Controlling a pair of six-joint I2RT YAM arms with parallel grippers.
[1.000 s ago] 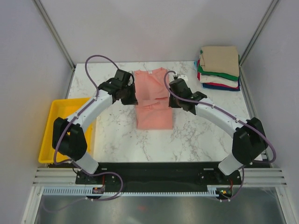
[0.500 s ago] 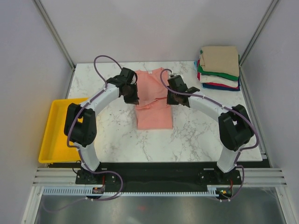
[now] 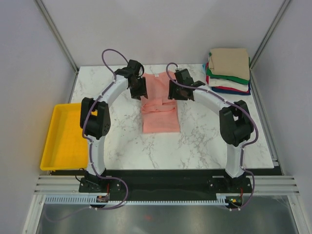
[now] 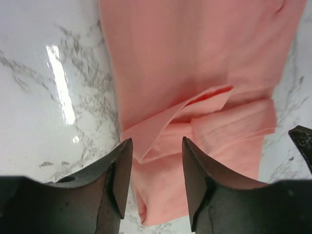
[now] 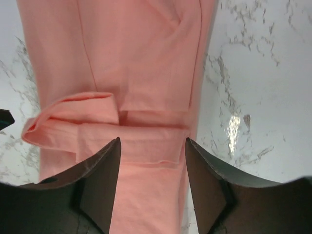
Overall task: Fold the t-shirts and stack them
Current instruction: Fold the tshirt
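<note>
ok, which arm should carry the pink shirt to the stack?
Right, likely: right claw hangs open at the shirt's edge facing the stack; left claw is across the shirt, farther off.

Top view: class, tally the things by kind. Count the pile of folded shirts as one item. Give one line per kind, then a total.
Salmon-pink t-shirt: 1
Pile of folded shirts: 1
Yellow tray: 1
Robot arms: 2 (left arm, right arm)
Total: 5
</note>
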